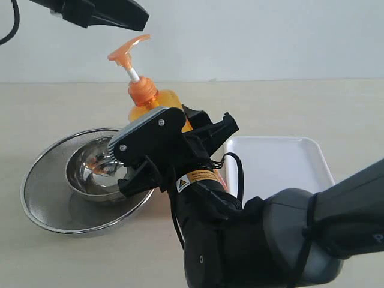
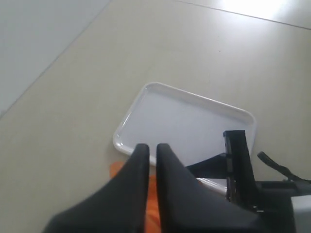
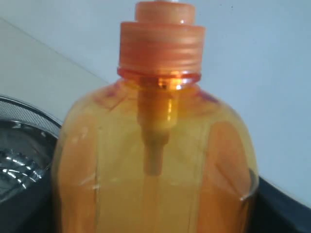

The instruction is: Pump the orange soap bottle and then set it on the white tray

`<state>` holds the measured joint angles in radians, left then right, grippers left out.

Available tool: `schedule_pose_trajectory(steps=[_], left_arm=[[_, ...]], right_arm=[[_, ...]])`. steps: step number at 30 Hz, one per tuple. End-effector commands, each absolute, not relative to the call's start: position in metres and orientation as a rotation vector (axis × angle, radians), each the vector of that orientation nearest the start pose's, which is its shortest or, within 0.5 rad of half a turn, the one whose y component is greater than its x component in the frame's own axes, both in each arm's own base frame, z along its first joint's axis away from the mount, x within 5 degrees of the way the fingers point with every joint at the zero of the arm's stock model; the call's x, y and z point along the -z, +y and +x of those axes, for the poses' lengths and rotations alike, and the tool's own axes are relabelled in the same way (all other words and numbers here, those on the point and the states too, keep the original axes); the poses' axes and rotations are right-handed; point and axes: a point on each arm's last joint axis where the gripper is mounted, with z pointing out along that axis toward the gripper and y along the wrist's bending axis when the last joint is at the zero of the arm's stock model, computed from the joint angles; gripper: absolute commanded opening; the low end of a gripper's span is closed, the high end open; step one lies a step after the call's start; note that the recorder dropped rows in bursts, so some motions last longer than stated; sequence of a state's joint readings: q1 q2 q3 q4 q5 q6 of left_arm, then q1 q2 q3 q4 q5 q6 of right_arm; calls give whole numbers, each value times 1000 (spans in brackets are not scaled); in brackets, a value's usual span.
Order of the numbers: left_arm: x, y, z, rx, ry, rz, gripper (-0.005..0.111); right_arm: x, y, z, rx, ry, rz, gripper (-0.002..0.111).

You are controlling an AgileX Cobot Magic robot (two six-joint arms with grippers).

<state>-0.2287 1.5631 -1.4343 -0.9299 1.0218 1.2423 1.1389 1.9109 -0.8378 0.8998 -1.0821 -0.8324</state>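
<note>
Tabletop (image 1: 60, 102): one orange bottle (image 1: 150, 99), one white tray (image 1: 282, 159), two bowls (image 1: 54, 198).

The light is bright, soft and even, and leaves only faint shadows on the table (image 1: 36, 258). The white tray (image 1: 282, 168) looks glossy and a little overexposed. Beyond it, in the left wrist view, a strong glare whitens the table. The left fingers (image 2: 138, 165), close to the lens, are dark and blurred. The orange soap bottle (image 3: 155, 160) glows translucent and is slightly soft.

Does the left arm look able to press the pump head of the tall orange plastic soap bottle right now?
Probably yes: the left arm, jaws shut, hangs just above the orange pump head, with nothing between them.
</note>
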Motion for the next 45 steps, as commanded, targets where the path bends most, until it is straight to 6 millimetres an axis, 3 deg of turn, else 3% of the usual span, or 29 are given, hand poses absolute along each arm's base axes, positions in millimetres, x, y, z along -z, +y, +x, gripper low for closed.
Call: schedule_pose_trajectory(steps=[1,7,11,22,33,45], left_arm=[[-357,-139,318,670,1871,1262,5],[-345,-138,326,632,1909,1270,5],[-342,-133,333,532,1965,1215,5],[-339,-114,339,477,2062,1140,5],[-328,-109,328,522,2168,1211,5],[-332,-102,301,498,2207,1229,5]], right_arm=[[-183,295,206,20,1468,-600,0],[-183,294,206,23,1471,-598,0],[-183,294,206,23,1473,-595,0],[-183,294,206,29,1471,-589,0],[-185,292,207,40,1463,-567,0],[-184,292,207,54,1465,-583,0]])
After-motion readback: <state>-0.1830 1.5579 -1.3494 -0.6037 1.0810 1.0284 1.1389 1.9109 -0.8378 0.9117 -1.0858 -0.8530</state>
